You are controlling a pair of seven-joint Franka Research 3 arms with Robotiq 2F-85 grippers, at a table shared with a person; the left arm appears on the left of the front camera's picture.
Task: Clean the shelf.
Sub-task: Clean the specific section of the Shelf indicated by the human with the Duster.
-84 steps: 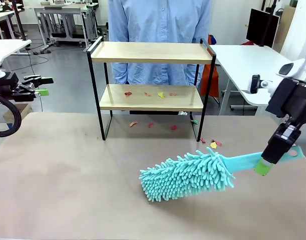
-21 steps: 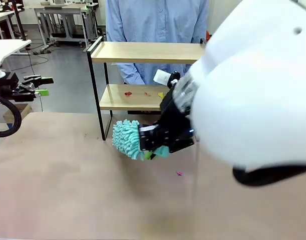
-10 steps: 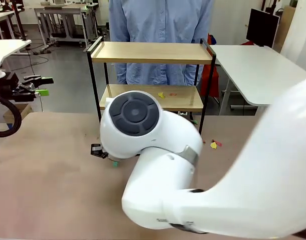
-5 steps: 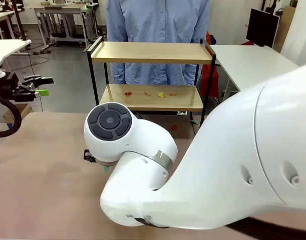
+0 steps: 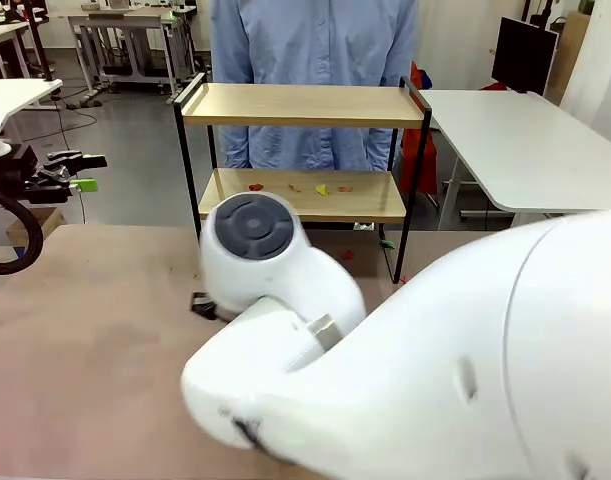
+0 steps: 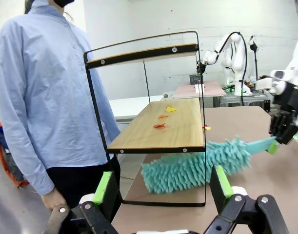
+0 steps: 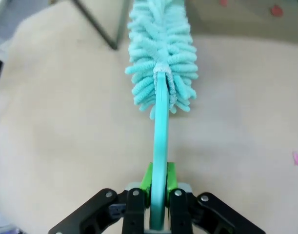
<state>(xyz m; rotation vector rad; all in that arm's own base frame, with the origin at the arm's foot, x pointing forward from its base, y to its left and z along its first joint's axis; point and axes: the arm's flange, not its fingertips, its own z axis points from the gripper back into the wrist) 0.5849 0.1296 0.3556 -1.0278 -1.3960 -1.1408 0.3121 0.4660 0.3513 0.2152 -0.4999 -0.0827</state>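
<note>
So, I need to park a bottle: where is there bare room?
The shelf has its top board bare end to end. The table left of the shelf's legs is bare. Crowded: the lower board, with scraps, and the space under it, where the right pincer holds the duster.

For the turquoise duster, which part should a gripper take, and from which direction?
The flat handle, near its free end, approached from above, across its length, with a pad on each broad face, as the right gripper does. The fluffy head is soft and offers no firm hold.
</note>
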